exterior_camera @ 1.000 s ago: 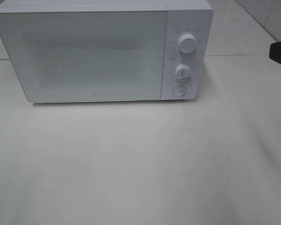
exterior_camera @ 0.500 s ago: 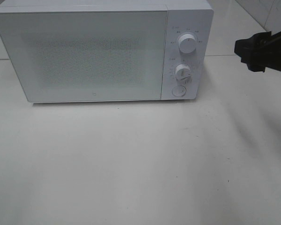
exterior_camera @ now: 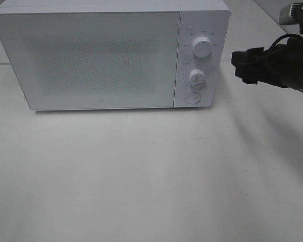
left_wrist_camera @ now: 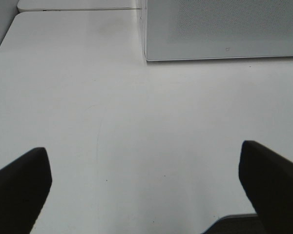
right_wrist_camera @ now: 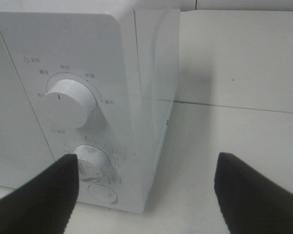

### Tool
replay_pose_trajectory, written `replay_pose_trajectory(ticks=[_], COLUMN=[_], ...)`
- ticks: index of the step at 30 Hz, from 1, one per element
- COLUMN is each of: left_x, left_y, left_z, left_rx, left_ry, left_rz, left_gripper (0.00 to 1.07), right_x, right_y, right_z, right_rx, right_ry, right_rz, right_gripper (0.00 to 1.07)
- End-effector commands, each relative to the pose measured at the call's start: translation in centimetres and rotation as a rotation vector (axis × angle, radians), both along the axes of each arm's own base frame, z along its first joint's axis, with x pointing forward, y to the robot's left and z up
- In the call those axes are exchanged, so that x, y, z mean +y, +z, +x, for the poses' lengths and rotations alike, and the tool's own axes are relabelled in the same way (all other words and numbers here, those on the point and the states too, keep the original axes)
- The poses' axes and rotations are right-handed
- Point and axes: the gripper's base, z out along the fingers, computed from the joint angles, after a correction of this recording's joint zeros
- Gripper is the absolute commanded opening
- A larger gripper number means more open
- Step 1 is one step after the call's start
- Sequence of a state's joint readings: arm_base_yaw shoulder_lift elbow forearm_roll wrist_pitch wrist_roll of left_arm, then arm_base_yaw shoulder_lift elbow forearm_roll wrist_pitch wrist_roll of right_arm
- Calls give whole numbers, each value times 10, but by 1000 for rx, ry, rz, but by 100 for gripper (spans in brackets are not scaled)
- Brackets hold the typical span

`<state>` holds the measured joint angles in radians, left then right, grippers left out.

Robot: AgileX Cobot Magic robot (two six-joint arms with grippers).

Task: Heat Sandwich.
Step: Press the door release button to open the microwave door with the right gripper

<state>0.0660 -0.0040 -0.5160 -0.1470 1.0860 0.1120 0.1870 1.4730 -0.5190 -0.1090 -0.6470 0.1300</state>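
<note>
The sandwich is out of view in every frame. A white microwave point(exterior_camera: 91, 55) stands at the back of the table with its door shut. Its control panel carries an upper knob point(exterior_camera: 202, 47), a lower knob point(exterior_camera: 197, 77) and a round button point(exterior_camera: 193, 98). My right gripper point(exterior_camera: 241, 65) hangs open in the air just right of that panel, at knob height, holding nothing. The right wrist view shows the upper knob point(right_wrist_camera: 68, 103) and lower knob point(right_wrist_camera: 93, 163) close ahead of the right gripper point(right_wrist_camera: 146, 195). My left gripper point(left_wrist_camera: 146, 195) is open and empty above bare table, short of the microwave point(left_wrist_camera: 224, 29).
The white table point(exterior_camera: 141, 176) stretches in front of the microwave. A table seam point(exterior_camera: 262, 59) runs behind the right arm. A wall edge shows at the back right corner point(exterior_camera: 293, 15).
My right arm has come in from the right edge and moved left toward the microwave's control panel. The microwave and the left gripper have not moved.
</note>
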Motion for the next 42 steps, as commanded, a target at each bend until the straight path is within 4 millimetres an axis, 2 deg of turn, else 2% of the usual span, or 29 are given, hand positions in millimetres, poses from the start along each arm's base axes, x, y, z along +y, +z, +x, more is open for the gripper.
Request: replay_pose_trajectory(ticks=[1, 8, 14, 24, 30, 39, 42], left_x=[0, 0, 0, 0, 0, 0, 0], left_y=[1, 1, 1, 1, 1, 1, 1], left_z=[-2, -2, -2, -2, -2, -2, -2], left_rx=[-27, -27, -27, -27, -27, -27, -27], left_ry=[5, 5, 5, 5, 5, 5, 5], left_rz=[2, 2, 2, 2, 2, 2, 2], left_gripper=[98, 98, 98, 98, 98, 98, 98], right_x=[7, 25, 34, 57, 74, 84, 84], right_y=[-10, -29, -36, -53, -72, -83, -83], right_z=[7, 10, 10, 4, -3, -9, -9], right_rx=[-21, -27, -32, -26, 13, 53, 69], right_ry=[-12, -20, -49, -62, -72, -65, -92], right_rz=[-3, -45, -23, 4, 0, 8, 79], right_gripper=[72, 72, 72, 72, 72, 72, 71])
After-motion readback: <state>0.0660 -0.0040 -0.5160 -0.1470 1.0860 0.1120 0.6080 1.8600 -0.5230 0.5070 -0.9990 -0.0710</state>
